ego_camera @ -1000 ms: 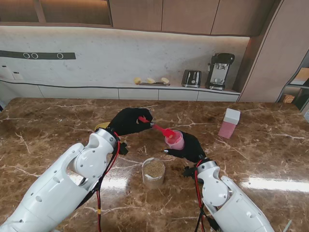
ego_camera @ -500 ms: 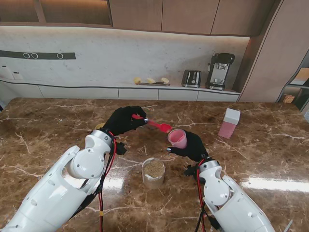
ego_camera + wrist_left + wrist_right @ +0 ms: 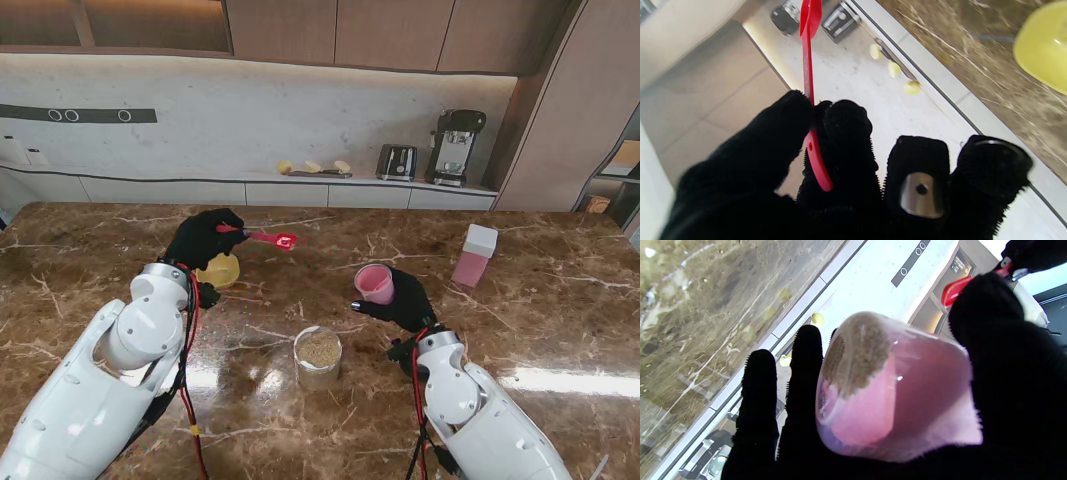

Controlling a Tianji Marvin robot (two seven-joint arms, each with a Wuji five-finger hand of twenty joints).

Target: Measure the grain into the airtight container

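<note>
The left hand (image 3: pixel 203 238) pinches the red scoop (image 3: pixel 272 239) by its handle, at ten o'clock from the grain jar (image 3: pixel 318 357). The right hand (image 3: pixel 398 302) grips the pink container (image 3: pixel 374 284), lifted at one o'clock.

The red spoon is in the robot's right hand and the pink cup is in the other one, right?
Not quite. The stand view shows the red spoon in the left hand. The right hand holds the pink cup.
</note>
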